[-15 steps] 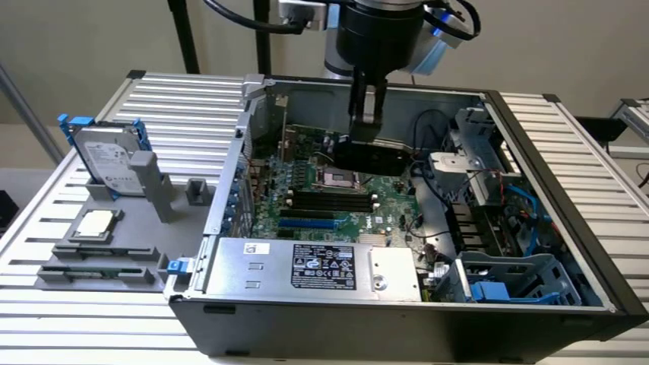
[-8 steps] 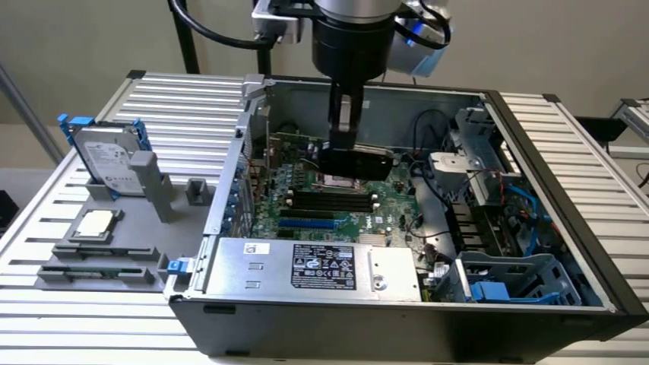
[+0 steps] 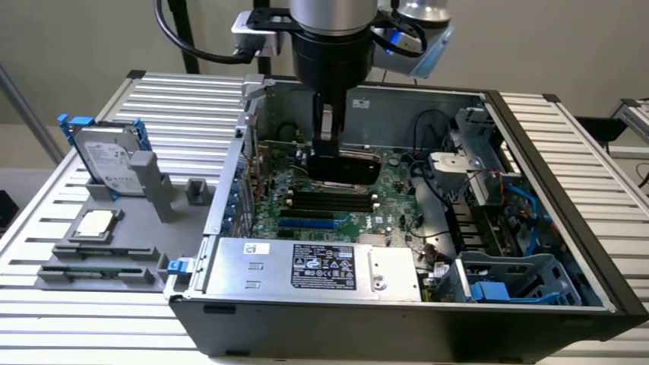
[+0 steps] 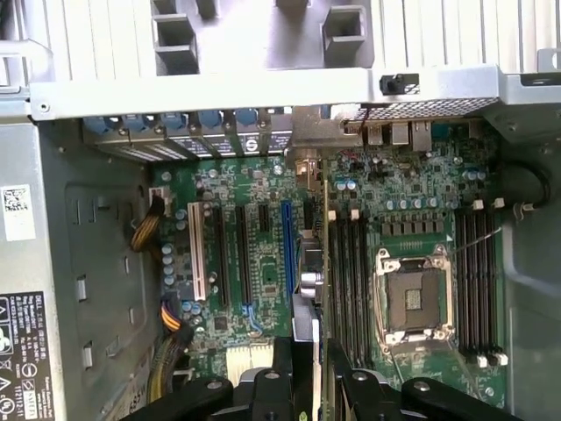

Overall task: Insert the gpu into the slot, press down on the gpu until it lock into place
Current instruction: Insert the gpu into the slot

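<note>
Hanging inside the open computer case [image 3: 568, 228], the gripper [image 3: 330, 152] is seen closed partway on the gpu [image 4: 308, 289], which is held edge-on above the motherboard [image 4: 403, 175] (between the slot [image 4: 287, 250] and the black memory slots [image 4: 349, 272]). Whether the card's edge touches the board cannot be told.

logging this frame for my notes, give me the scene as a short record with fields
claw: inside the open case, shut on the gpu
gpu: held on edge above the board, beside the slot, not seated
slot: blue, bare
cpu socket: open, no chip in it
power supply: silver box along the case's near wall
hard drive: standing outside the case, exterior view's left
</note>
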